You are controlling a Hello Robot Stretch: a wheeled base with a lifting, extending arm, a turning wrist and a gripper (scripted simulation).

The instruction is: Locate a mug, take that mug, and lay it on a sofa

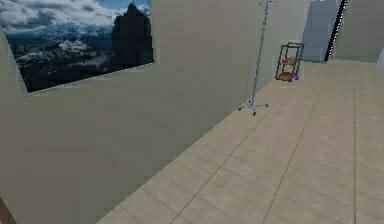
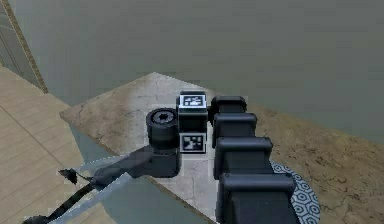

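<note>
Claw [image 2: 62,190], a dark body with two thin fingers, is reaching out from the far end of the dark segmented arm [image 2: 245,160]. Whether its fingers are spread or pressed together cannot be told. It is holding nothing, with only bare surface lying behind its tips. Two white marker squares [image 2: 192,101] are sitting just beside the claw's body, on the arm's side. A grey marbled slab [image 2: 120,100] is lying under and behind the claw's body, and tan tiled floor [image 2: 30,130] is running past the fingertips. A round blue-patterned piece [image 2: 303,200] is lying back by the arm's near end, well apart from the claw. Out ahead and far from the claw, a mountain landscape picture [image 1: 80,40] is hanging on a beige wall [image 1: 180,90]. A thin pole stand [image 1: 254,100] is standing on splayed feet, and just beyond it a dark open shelf unit [image 1: 291,50] is carrying small coloured things [image 1: 288,68]. Whether any of them is the mug cannot be told.
</note>
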